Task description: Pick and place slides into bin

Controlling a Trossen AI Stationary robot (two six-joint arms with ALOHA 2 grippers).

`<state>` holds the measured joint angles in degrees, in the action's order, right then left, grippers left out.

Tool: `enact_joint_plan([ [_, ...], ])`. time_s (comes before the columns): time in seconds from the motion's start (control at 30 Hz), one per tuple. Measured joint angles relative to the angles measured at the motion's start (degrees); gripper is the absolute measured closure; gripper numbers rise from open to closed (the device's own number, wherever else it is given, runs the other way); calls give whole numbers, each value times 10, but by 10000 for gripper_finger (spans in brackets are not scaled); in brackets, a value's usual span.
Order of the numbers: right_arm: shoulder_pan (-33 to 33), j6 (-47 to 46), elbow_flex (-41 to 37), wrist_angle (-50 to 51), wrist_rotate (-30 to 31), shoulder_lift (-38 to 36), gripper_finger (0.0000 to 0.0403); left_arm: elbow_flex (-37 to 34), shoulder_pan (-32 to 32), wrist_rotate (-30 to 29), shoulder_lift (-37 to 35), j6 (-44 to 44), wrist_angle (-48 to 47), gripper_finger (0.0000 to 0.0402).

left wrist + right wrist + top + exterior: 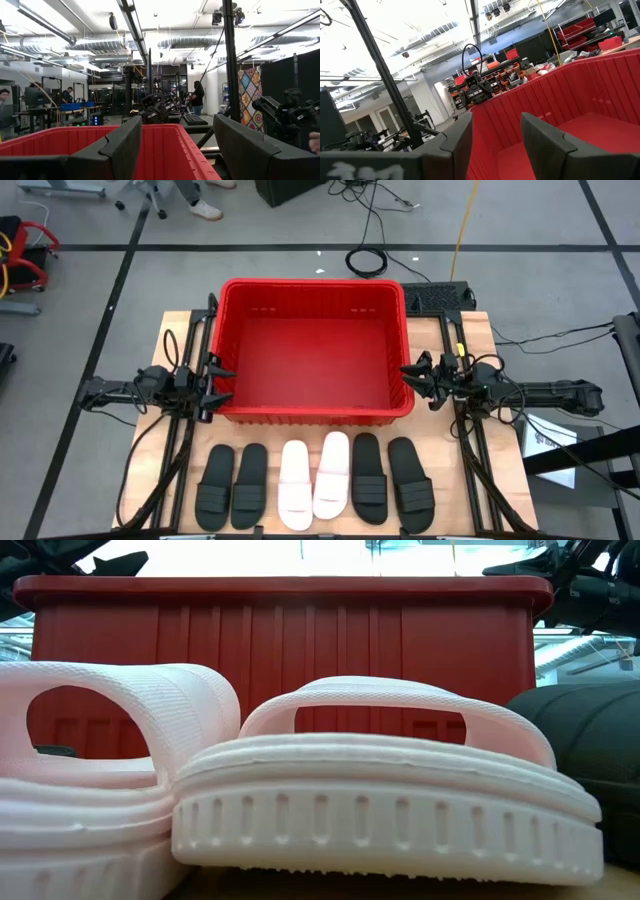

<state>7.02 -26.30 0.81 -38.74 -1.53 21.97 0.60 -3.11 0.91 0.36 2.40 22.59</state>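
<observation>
Both grippers, left (218, 383) and right (412, 375), gape empty beside my bare bin (312, 289); six slides (315, 478) remain.

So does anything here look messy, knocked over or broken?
Nothing stands out. Six foam slide sandals, four black and two white, lie upright in a tidy row before the empty red plastic lattice basket.

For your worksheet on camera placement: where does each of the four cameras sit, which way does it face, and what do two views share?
High: overhead, looking down on the large red plastic lattice bin, six slides, both arms.
Low: tabletop height, facing two white slides and the bin; arm parts above.
Left wrist: behind the open left gripper, over the bin rim.
Right wrist: behind the open right gripper, into the bin.
Shared: the bin in all.
</observation>
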Motion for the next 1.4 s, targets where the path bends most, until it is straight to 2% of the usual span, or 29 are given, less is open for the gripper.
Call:
enact_joint_plan([
  [0.4, 0, 0, 0, 0, 0, 0, 248, 0, 0, 0, 0, -16, 0, 149],
  [0.53, 0, -2, 0, -1, 0, 0, 248, 0, 0, 0, 0, -50, 0, 149],
  [0.73, 0, -2, 0, 0, 0, 0, 248, 0, 0, -40, 0, -67, 0, 149],
  [1.3, 0, -9, 0, -21, 9, 0, 248, 0, 0, -71, 0, -71, 0, 149],
  [1.4, 0, -1, 0, -19, 17, 0, 248, 0, 0, -71, 0, -50, 0, 149],
])
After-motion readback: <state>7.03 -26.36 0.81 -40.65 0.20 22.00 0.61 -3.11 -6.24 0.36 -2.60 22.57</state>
